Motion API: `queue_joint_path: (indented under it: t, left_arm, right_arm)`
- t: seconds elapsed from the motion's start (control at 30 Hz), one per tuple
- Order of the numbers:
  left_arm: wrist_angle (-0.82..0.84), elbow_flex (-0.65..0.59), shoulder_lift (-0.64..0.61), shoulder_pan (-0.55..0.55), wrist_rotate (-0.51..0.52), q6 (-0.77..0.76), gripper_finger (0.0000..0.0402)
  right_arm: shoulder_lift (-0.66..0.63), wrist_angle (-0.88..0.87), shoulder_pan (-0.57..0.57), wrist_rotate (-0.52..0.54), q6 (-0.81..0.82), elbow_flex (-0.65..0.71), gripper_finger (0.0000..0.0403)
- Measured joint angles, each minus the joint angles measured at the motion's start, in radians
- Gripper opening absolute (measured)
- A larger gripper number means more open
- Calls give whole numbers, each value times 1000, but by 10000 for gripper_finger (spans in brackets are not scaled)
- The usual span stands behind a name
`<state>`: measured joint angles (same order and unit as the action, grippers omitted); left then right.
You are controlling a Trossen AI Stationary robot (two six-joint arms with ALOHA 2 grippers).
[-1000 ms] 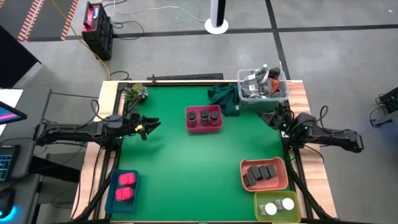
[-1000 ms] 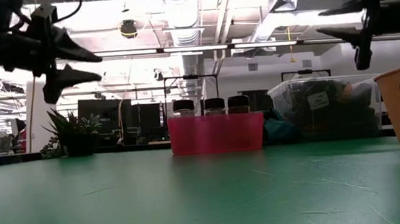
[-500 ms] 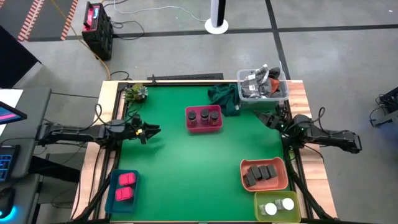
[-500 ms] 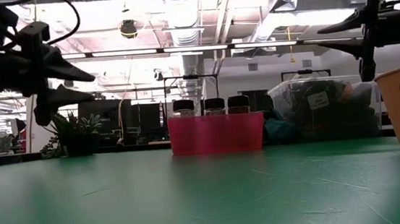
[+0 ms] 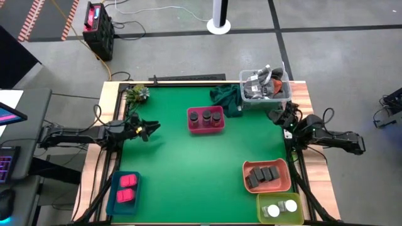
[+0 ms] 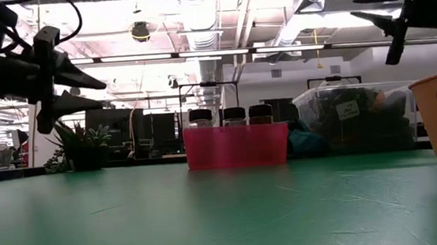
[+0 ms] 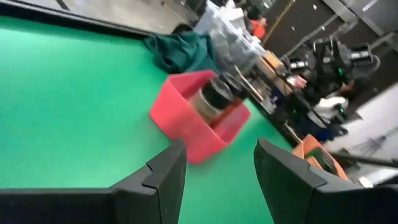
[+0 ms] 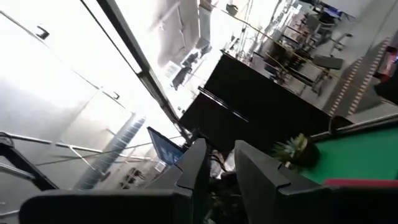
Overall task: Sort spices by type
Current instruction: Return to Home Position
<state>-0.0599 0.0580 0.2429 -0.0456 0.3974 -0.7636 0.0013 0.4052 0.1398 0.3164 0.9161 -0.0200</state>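
Three dark brown jars (image 5: pixel 206 117) stand in the pink tray (image 5: pixel 205 130) at the far middle. Dark grey boxes (image 5: pixel 264 176) lie in the orange tray (image 5: pixel 245 180), and two white-capped jars (image 5: pixel 281 209) stand in the green tray (image 5: pixel 260 211). Two pink packets (image 5: pixel 127 187) lie in the blue tray (image 5: pixel 116 201). My left gripper (image 5: pixel 152 128) hovers open at the table's left edge and points toward the pink tray (image 7: pixel 186 118). My right gripper (image 5: pixel 274 115) is slightly open, raised at the right edge near the clear tub and tipped upward. Neither holds anything.
A clear tub of grey clutter (image 5: pixel 266 85) sits at the far right corner, with a dark green cloth (image 5: pixel 225 97) beside it. A small plant (image 5: pixel 136 94) stands at the far left. The green mat's middle (image 5: pixel 188 163) is bare.
My left gripper has sunk a little and stayed open. My right gripper has closed partway and tipped its fingers upward, staying near the tub. No spice has moved.
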Motion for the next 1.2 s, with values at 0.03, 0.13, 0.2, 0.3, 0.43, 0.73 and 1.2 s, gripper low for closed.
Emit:
queue_joint_path:
  t: [0.03, 0.13, 0.2, 0.3, 0.43, 0.73, 1.2]
  left_arm:
    - [0, 3, 0, 0, 10, 0, 177]
    - [34, 7, 0, 0, 18, 100, 177]
    - [62, 10, 5, 0, 24, 170, 177]
    - [83, 11, 7, 0, 35, 230, 177]
    - [87, 11, 7, 0, 34, 218, 177]
    - [91, 11, 8, 0, 33, 221, 177]
    - [94, 11, 8, 0, 32, 222, 177]
  right_arm:
    - [0, -5, 0, 0, 0, 0, 108]
    - [0, -64, 0, 0, -14, 0, 108]
    - [0, -133, 0, 0, -67, 0, 108]
    - [0, -273, 0, 0, -199, 0, 108]
    - [23, -367, 0, -5, -379, -4, 108]
    - [38, -389, -1, -5, -386, -7, 108]
    - [38, -395, -1, -5, -386, -7, 108]
